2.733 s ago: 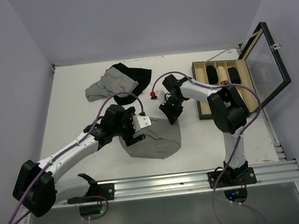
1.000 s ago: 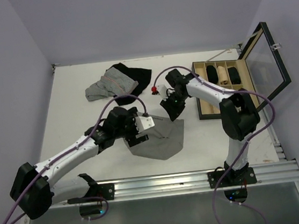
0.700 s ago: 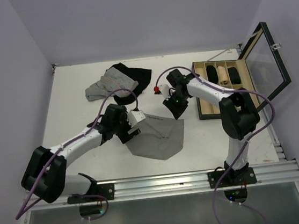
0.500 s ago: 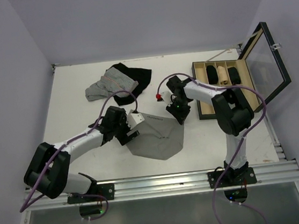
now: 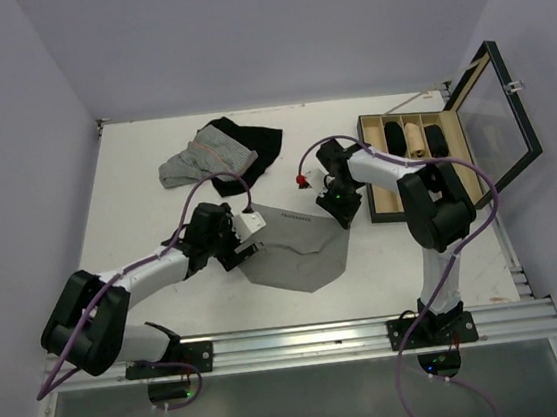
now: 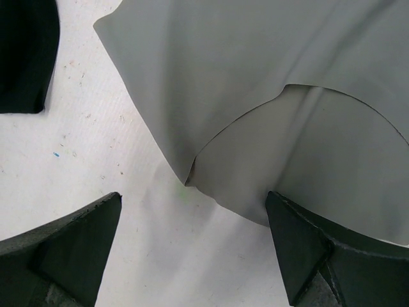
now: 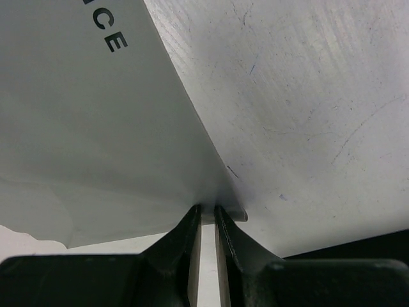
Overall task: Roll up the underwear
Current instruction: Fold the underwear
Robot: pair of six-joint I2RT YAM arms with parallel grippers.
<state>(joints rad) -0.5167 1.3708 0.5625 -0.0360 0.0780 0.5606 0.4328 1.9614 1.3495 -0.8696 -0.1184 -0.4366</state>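
underwear (image 5: pixel 299 251) lies toward the near edge of the table (image 5: pixel 137 204); right gripper (image 7: pixel 208 219) pinched tight on its waistband corner; left gripper (image 6: pixel 192 214) wide open, empty, over its left edge.

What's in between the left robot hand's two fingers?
Between the fingers of the open left gripper lie a loose edge of the underwear and some bare table, as the left wrist view shows.

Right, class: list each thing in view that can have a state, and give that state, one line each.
underwear, spread out, unrolled, one corner pinched
right hand, shut on the underwear
left hand, open over the underwear's edge
box, lid open
striped garment, crumpled
black garment, crumpled, partly under the striped garment
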